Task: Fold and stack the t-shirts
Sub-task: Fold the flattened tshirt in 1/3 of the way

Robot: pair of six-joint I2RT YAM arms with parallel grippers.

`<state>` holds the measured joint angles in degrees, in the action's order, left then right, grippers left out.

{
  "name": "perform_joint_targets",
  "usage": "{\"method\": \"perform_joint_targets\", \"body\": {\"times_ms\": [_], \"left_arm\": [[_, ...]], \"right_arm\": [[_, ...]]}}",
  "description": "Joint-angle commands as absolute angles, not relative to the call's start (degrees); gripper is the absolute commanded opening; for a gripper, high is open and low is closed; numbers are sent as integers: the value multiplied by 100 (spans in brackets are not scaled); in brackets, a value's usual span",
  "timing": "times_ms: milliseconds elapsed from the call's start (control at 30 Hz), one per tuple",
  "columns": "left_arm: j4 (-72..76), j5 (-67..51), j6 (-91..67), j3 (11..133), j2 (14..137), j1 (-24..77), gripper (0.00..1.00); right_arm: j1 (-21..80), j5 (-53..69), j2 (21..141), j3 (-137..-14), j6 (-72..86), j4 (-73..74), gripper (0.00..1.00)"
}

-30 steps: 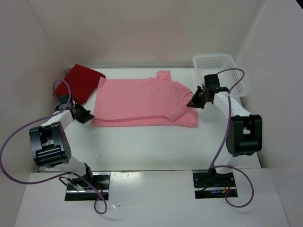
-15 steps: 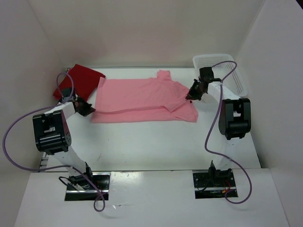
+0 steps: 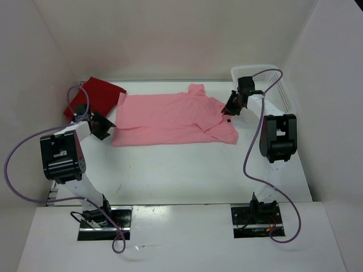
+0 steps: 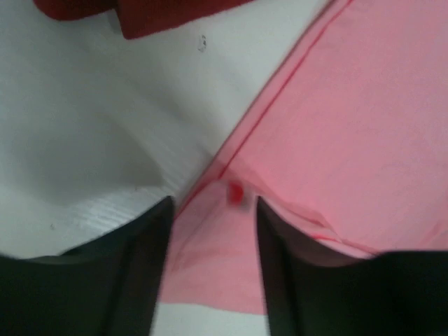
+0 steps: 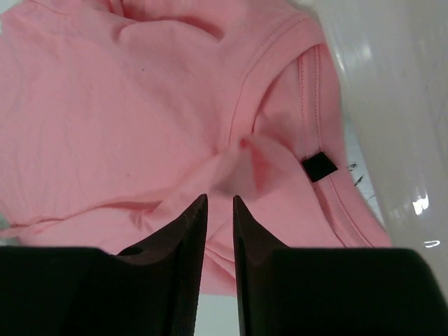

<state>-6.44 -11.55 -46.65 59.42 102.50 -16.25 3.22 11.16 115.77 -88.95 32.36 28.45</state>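
A pink t-shirt (image 3: 170, 119) lies flat across the middle of the table, doubled over along its length. A dark red t-shirt (image 3: 96, 97) lies at the back left corner. My left gripper (image 3: 105, 127) sits at the pink shirt's left edge. In the left wrist view this gripper (image 4: 213, 210) is open, with the pink cloth (image 4: 350, 126) lying loose below the gap and the dark red shirt (image 4: 161, 14) beyond. My right gripper (image 3: 229, 107) is at the shirt's right end, by the collar. Seen from the right wrist, that gripper (image 5: 220, 199) stands slightly open over the pink cloth (image 5: 126, 105), gripping nothing.
A white mesh basket (image 3: 283, 85) stands at the back right, just beyond my right gripper. White walls close in the table on three sides. A small black tag (image 5: 320, 166) shows inside the pink shirt's neckline.
Both arms moved toward the back, carrying the pink shirt's near edge over itself. Both grippers, shut on the cloth before, have opened and let it go.
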Motion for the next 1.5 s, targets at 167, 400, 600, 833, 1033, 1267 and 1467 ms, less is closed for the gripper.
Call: {"method": "perform_joint_targets", "body": {"times_ms": [167,400,600,833,1033,1267,1467], "left_arm": [[-790,-817,-4447,5107,8334,-1626,97],[-580,-1362,-4658,4351,8375,-1626,61],[-343,-1433,-4781,4245,8762,-1626,49],[-237,-1354,-4781,4307,9289,-1626,27],[-307,-1249,-4641,4307,9229,-1626,6],[-422,-1248,-4579,4307,9176,-1679,6],[-527,-1248,-4465,4307,9123,-1679,5]], "right_arm": [[272,1354,10312,-8790,3270,2408,40],[272,1301,8872,-6878,3155,2198,0],[272,1020,8429,-5636,3217,2303,15],[158,818,8647,-5160,3454,2180,44],[97,545,8841,-5159,3568,2057,44],[97,483,9352,-5537,3560,1942,39],[97,317,9107,-5590,3445,1925,39]]}}
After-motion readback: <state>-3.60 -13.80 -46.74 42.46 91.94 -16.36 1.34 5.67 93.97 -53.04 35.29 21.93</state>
